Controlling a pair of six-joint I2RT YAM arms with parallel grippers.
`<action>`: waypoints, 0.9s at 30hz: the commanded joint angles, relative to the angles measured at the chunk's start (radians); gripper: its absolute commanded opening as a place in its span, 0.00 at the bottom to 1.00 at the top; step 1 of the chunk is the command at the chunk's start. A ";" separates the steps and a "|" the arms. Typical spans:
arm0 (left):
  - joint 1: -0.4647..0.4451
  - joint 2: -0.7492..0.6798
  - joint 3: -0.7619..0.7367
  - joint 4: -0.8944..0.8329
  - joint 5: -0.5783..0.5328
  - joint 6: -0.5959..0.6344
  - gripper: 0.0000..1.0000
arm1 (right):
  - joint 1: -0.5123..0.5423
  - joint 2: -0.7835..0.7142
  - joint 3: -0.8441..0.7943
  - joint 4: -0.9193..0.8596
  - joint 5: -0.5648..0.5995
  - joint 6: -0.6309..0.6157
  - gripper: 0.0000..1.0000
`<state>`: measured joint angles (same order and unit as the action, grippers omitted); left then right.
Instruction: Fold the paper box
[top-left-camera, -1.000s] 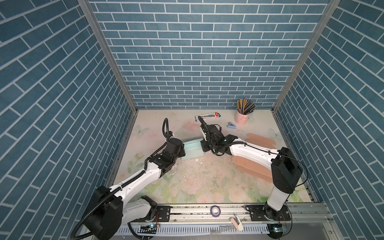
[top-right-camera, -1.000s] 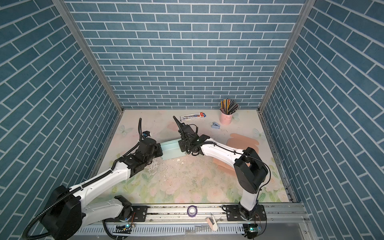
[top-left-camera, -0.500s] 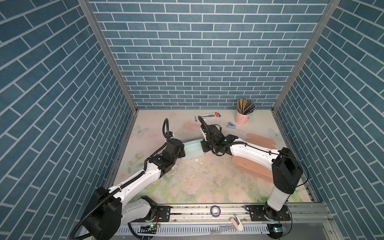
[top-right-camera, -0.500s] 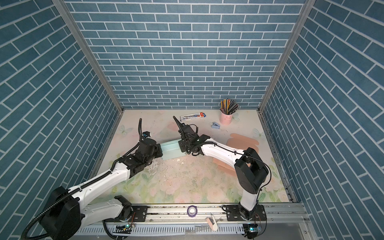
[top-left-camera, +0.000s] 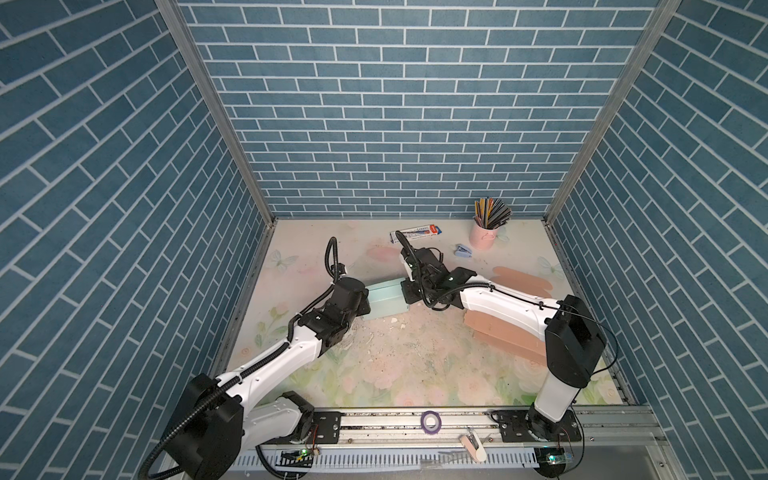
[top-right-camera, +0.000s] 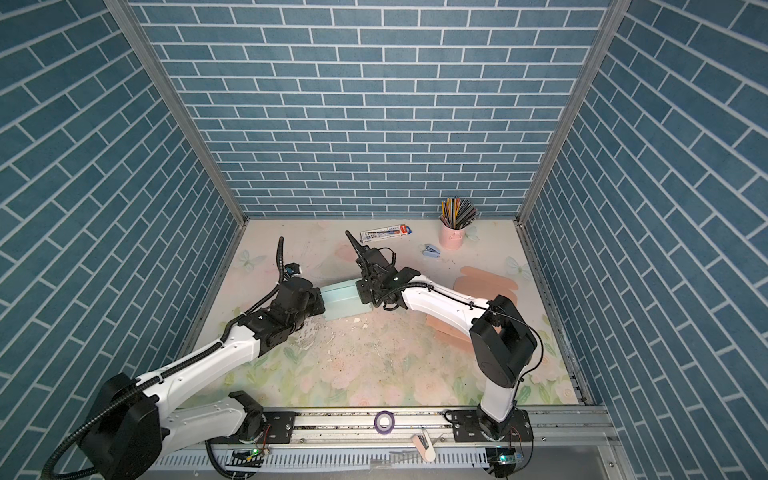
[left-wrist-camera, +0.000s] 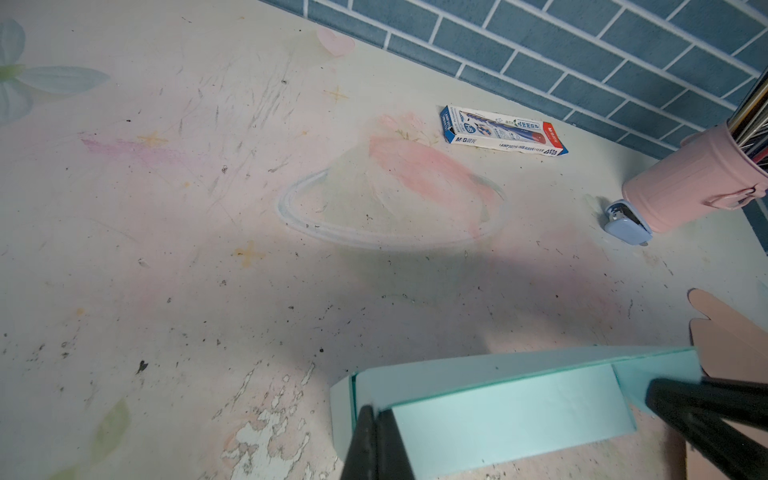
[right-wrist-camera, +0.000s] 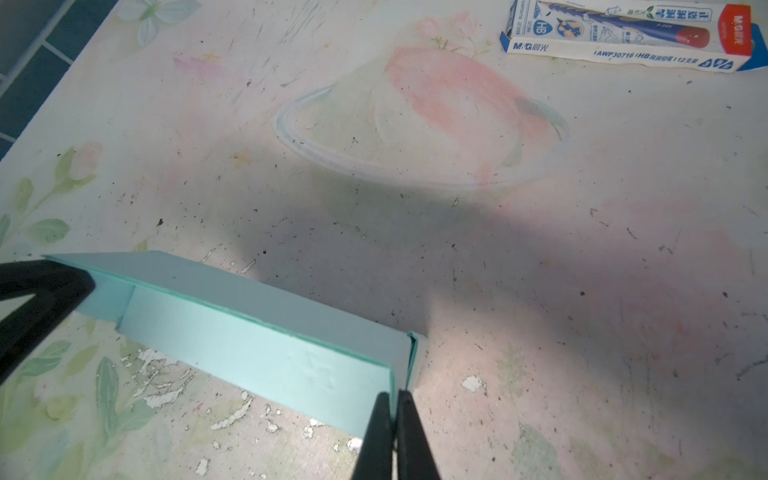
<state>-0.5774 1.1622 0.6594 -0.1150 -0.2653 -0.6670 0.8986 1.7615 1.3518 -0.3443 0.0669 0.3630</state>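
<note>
**A:** Any writing to read?

**B:** One white-and-blue pencil carton (right-wrist-camera: 627, 37), printed "M&G", "HB" and "AWP30716".

**A:** Where's the paper box?

**B:** One smooth, mint-green paper box (top-left-camera: 384, 297), long and shallow, lies mid-surface (top-left-camera: 415, 365). The left hand (left-wrist-camera: 376, 415) pinches one end wall tight. The right hand (right-wrist-camera: 395, 399) pinches the opposite end.

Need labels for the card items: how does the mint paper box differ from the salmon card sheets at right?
Colour: the mint paper box is pale green, the salmon card sheets pinkish. Shape: the box has walls folded up, the sheets lie flat. Grip: left pincer and right pincer pinch the box's ends; the sheets lie free. Both look like thin card.
</note>
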 joint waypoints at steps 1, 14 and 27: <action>-0.036 0.025 -0.025 -0.030 0.126 -0.022 0.00 | 0.056 -0.012 0.063 0.049 -0.148 0.031 0.06; -0.039 0.041 -0.027 -0.017 0.134 -0.025 0.00 | 0.056 0.029 0.064 0.048 -0.148 0.036 0.06; -0.044 0.060 -0.021 -0.010 0.134 -0.026 0.00 | 0.056 0.043 0.020 0.072 -0.167 0.044 0.06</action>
<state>-0.5785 1.1828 0.6594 -0.0975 -0.2714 -0.6712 0.8989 1.7821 1.3804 -0.3618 0.0708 0.3893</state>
